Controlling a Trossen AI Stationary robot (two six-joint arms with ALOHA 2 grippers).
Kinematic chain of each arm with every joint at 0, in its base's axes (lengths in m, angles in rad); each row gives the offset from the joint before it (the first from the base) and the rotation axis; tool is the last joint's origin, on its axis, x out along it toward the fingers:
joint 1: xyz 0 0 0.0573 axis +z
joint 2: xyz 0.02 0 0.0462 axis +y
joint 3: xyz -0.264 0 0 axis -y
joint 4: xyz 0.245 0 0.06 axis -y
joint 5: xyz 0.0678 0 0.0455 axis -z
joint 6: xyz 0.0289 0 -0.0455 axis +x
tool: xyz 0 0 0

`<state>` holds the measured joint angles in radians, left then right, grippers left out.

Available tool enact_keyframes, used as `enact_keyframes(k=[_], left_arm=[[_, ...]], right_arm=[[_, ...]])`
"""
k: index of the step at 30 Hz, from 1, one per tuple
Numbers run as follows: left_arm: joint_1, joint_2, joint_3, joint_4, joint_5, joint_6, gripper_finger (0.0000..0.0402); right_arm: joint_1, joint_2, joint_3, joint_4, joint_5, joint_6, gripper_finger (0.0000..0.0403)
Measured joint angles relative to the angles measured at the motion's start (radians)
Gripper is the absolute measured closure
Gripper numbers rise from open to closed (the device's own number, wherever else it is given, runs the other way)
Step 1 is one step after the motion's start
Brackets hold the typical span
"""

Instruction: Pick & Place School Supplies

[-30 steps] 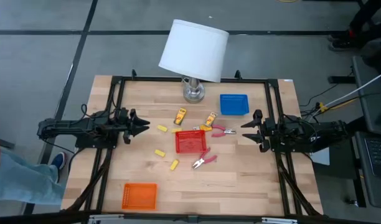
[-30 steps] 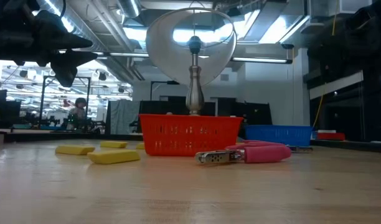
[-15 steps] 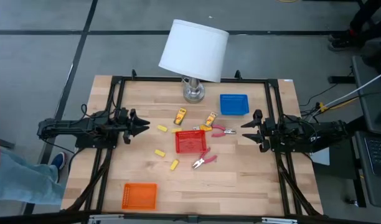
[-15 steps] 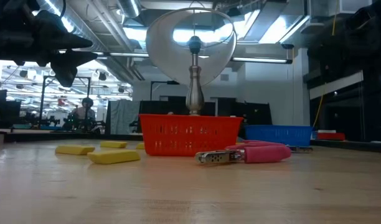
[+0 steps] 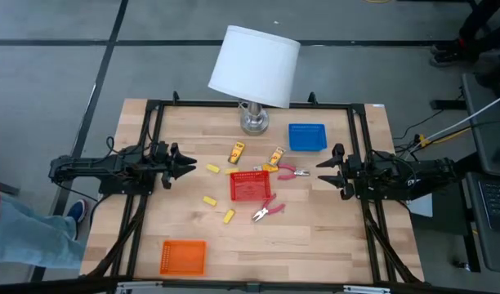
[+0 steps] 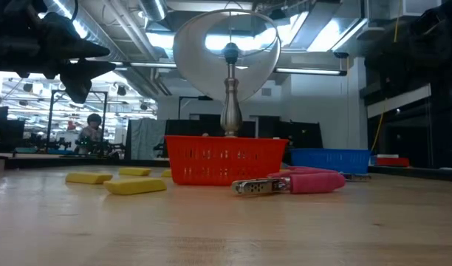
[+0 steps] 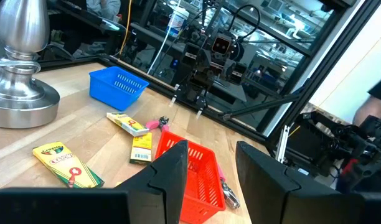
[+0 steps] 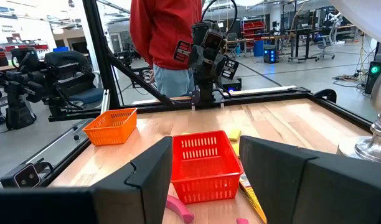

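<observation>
A red tray (image 5: 250, 185) sits mid-table. Pale yellow blocks (image 5: 212, 169) (image 5: 208, 200) (image 5: 228, 216) lie flat to its left. Two orange-yellow oblong boxes (image 5: 236, 152) (image 5: 276, 155) lie on its far side. One pink-handled tool (image 5: 292, 172) lies at its far right corner, another (image 5: 266, 209) at its near edge (image 6: 300, 181). My left gripper (image 5: 185, 166) (image 7: 212, 180) hangs open above the table's left side, pointing at the tray. My right gripper (image 5: 321, 174) (image 8: 206, 174) hangs open above the right side, facing it.
A white-shaded lamp (image 5: 254, 65) stands on its silver base (image 5: 253, 121) at the far edge. A blue tray (image 5: 307, 136) sits far right, an orange tray (image 5: 184, 257) near left. A person in red (image 8: 165, 25) stands beyond the table's left edge.
</observation>
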<state>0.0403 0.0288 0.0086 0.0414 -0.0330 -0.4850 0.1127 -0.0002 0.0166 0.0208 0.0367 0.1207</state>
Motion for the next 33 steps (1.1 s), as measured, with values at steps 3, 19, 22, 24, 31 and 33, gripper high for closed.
enact_keyframes(k=[3,19,22,24,31,33], left_arm=[[0.000,0.000,0.000,0.000,0.000,0.000,0.0270],[0.000,0.000,0.000,0.000,0.000,0.000,0.0270],[0.000,0.000,0.000,0.000,0.000,0.000,0.0270],[0.000,0.000,0.000,0.000,0.000,0.000,0.0270],[0.000,0.000,0.000,0.002,-0.024,0.017,0.0270],[0.000,0.000,0.000,0.022,-0.081,0.001,0.0270]], right_arm=[[0.000,0.000,0.000,0.040,0.039,0.008,0.0213],[0.000,0.000,0.000,0.079,0.419,0.918,0.0213],[0.001,0.005,0.000,0.038,0.351,1.044,0.0213],[0.008,0.019,0.000,0.041,0.303,1.102,0.0213],[0.065,0.026,0.000,0.156,0.370,1.041,0.0213],[0.085,0.033,0.000,0.240,0.474,0.975,0.0213]])
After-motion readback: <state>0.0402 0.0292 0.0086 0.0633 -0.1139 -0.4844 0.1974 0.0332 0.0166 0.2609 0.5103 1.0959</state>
